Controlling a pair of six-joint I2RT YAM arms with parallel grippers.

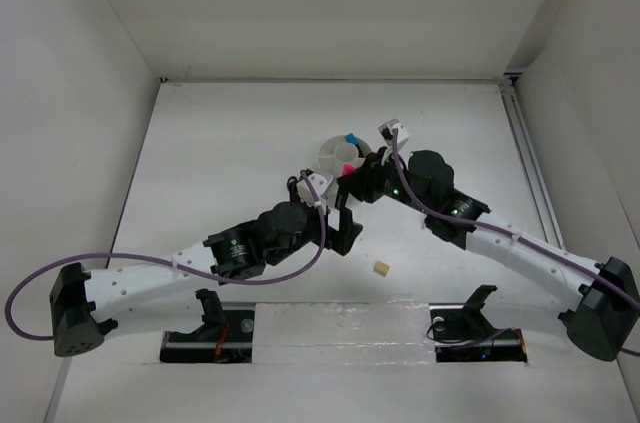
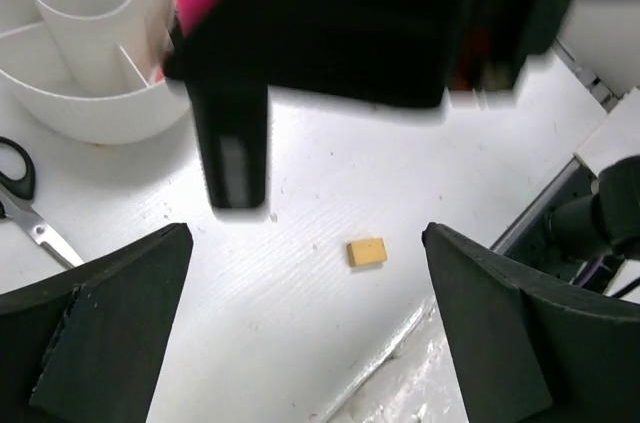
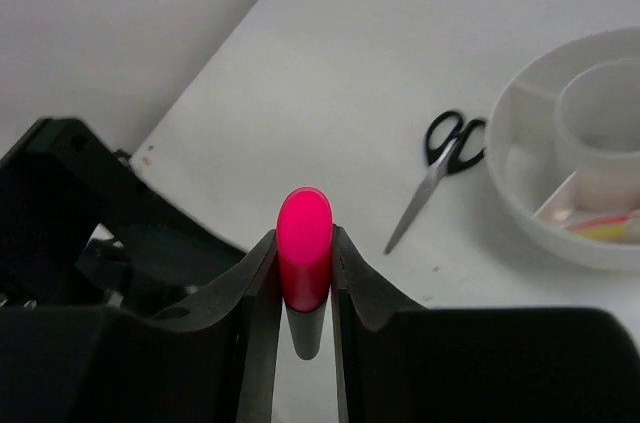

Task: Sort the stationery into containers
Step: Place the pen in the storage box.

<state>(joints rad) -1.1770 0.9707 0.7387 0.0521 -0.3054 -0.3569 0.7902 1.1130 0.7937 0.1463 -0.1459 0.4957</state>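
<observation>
Round white plastic desk organiser (image 1: 335,155), blue cap (image 1: 351,136) at its 1 o'clock, pink-capped black highlighter (image 3: 304,248) and flat small tan eraser (image 1: 381,268) toward 5, shut black-handled scissors (image 3: 430,178) beside its rim.

1. The organiser (image 2: 95,103) is white plastic, smooth, with a soft sheen on its walls.
2. The scissors (image 3: 440,158) have glossy black plastic handles and bare grey metal blades.
3. The highlighter (image 3: 304,258) shows a pink plastic cap, smooth and shiny on its rounded tip.
4. The eraser (image 2: 367,252) is tan and matt, rubbery in look.
5. The table (image 2: 330,183) is white and matt, finely grained, with small specks and scuffs.
6. The left gripper (image 2: 305,243) and right gripper (image 3: 303,236) have black plastic fingers, dull and slightly coarse.
7. The cable (image 1: 130,257) has a smooth purple sheath.
</observation>
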